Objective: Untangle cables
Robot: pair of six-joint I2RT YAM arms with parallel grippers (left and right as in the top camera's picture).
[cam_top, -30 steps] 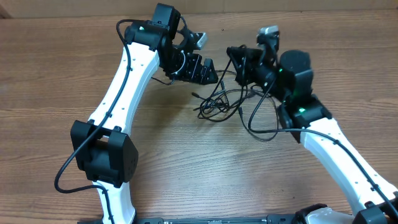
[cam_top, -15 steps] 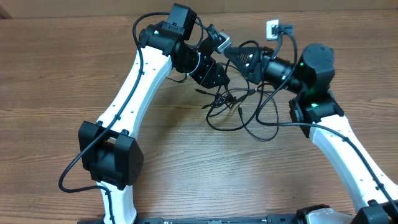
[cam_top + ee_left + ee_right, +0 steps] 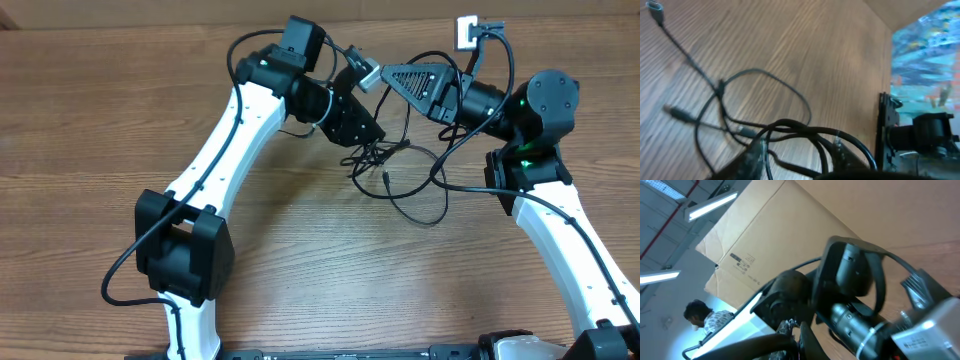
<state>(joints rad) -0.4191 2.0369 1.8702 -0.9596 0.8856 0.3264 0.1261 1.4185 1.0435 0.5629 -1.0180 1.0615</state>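
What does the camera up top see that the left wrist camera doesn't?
Only the overhead view shows both whole arms, the left arm and the right arm, leaning in toward each other. Only the left wrist view shows a silvery plug up close, and a colourful blurry patch beyond the table's edge. Both show the cables in loose loops, partly held up above the wooden table.

Overhead, soft even light covers the wooden table, shadows faint beneath the arms, detail sharp. The left wrist view is blurred, the cables soft-edged, its far right washed teal. In the right wrist view, ceiling strip lights glare at upper left; near parts are dark, unfocused.
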